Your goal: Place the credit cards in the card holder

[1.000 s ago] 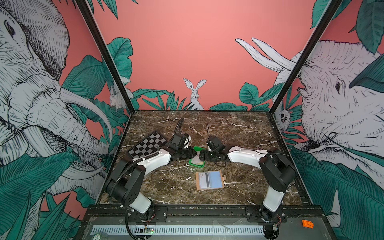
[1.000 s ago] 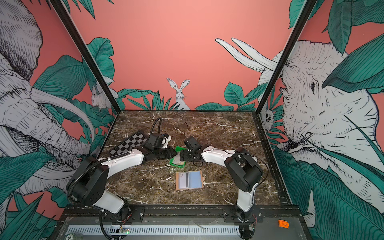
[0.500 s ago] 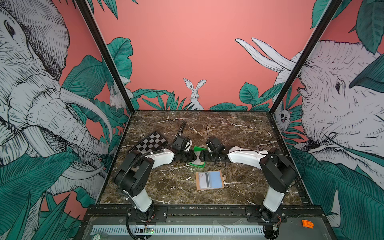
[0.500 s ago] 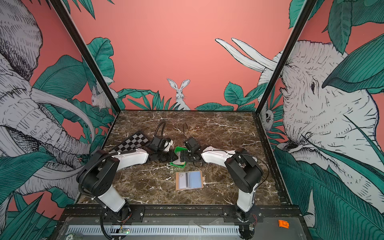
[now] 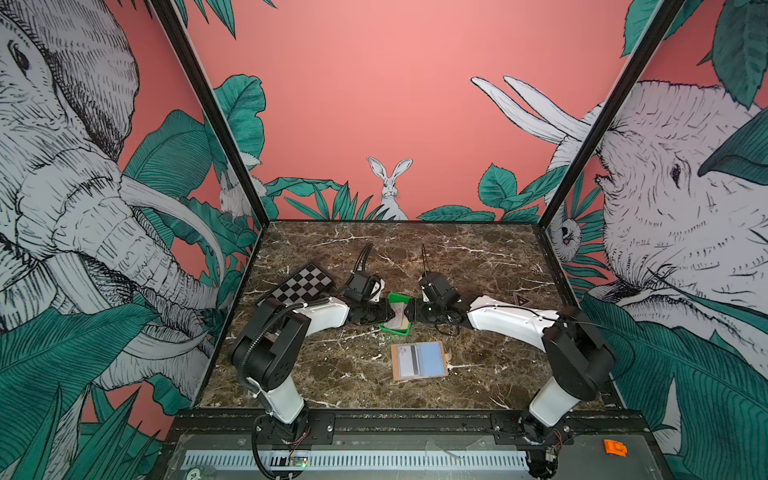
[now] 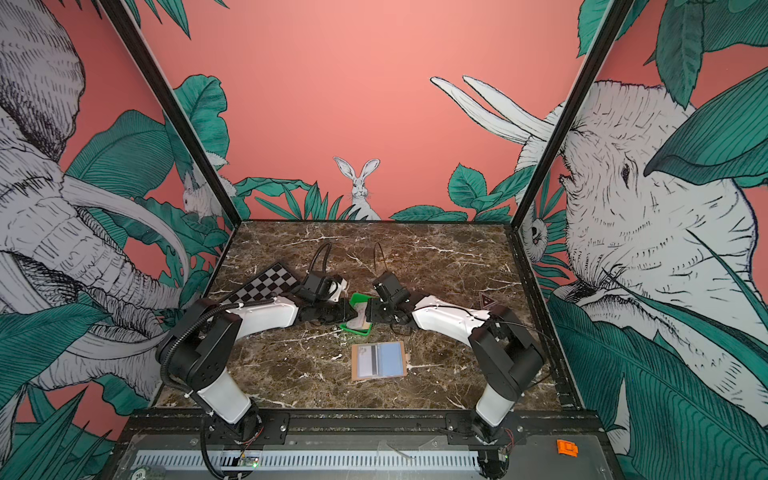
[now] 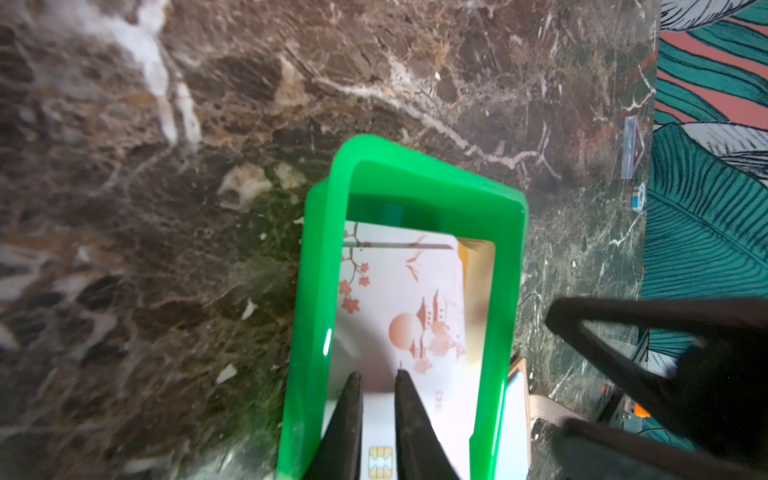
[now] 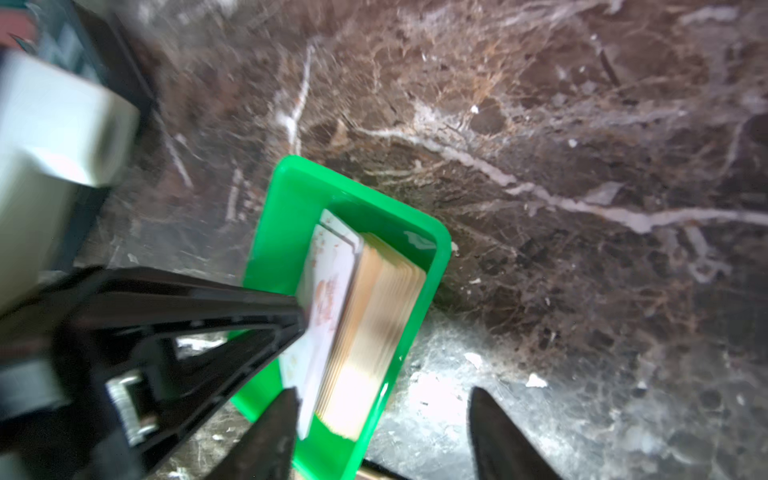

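Over the green tray (image 5: 394, 330), both arms reach low, meeting.

A brown marble-patterned table top (image 5: 478, 266), veined in white and faintly sheened, is seen in both top views. The green tray (image 7: 509, 266) is shown as glossy, slightly translucent plastic with smooth walls. The credit cards (image 7: 409, 307) within it are seen as smooth, lightly shiny plastic, the front one white with a printed reddish design and a metallic gold chip; a tan stack (image 8: 374, 316) is shown edge-on. The card holder (image 5: 419, 360) is seen as matt tan leather-like material with pale blue clear sleeves. The checkered board (image 5: 302, 286) appears smooth and matt. Arm shells are seen as glossy white plastic, gripper fingers (image 7: 345, 419) as matt black
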Robot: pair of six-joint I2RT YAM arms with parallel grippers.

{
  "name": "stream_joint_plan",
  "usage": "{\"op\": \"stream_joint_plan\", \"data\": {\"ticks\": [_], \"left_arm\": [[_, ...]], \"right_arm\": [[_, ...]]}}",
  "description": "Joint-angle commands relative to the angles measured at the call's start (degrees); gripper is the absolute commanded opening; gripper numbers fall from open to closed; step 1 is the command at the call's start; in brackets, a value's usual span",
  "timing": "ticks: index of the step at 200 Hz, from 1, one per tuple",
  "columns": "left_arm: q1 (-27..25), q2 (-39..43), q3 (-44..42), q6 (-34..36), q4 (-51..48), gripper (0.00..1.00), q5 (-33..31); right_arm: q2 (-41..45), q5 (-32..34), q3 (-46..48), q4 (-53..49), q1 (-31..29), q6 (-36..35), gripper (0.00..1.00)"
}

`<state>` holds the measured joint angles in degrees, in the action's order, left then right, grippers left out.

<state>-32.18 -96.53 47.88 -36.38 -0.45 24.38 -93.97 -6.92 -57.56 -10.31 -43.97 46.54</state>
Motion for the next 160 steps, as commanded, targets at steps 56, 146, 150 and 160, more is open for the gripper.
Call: {"op": "stream_joint_plan", "data": {"ticks": [56,146,150,160], "left_arm": [[-0.5,-0.4,-0.2,-0.7,-1.3,0.18,-1.1],[-0.9,1.0,-2.2,-2.8,-0.3,0.18,-1.5],[-0.9,1.1,-2.4,-2.9,-0.3,0.18,-1.5],[-0.9,1.3,-2.8,-3.3,-0.3,0.18,-1.5]], "right_arm": [[-1.7,-5.5,-0.6,4.4,-0.9,11.1,0.33],[-6.1,-6.4,-0.4,5.7,-1.1,12.0,0.19],[-6.1,-6.2,-0.3,5.6,-1.0,11.9,0.19],[-5.9,-6.0,-0.2,5.3,-1.0,11.6,0.18]]}}
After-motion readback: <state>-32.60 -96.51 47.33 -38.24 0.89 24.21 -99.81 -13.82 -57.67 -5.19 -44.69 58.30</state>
